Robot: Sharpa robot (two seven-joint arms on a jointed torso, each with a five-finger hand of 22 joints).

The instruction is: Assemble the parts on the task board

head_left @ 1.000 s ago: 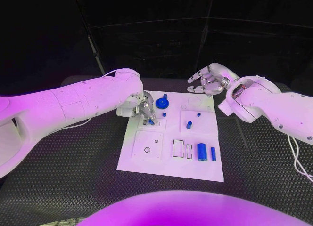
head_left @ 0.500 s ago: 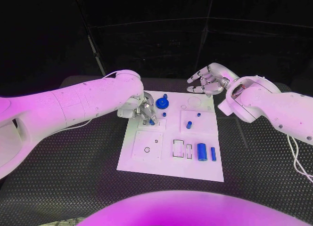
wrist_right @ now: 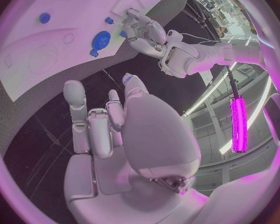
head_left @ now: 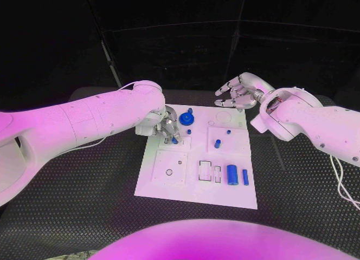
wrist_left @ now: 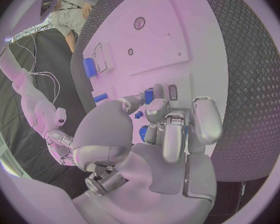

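**At the board's far left corner, a small peg under the fingertips**

Under the left hand (head_left: 163,125), at the far-left part of the white board (head_left: 176,187), the fingers close on a small blue peg (head_left: 174,140); whether it is truly pinched I cannot tell. It looks light, stiff and smooth, likely slippery, so best held by its sides. Just beyond the fingers stands a blue round knob (head_left: 187,118), crowding the approach. Farther off lie two blue cylinders (head_left: 232,174). The right hand (head_left: 238,92) hovers past the board's far edge, fingers curled loosely, holding nothing.
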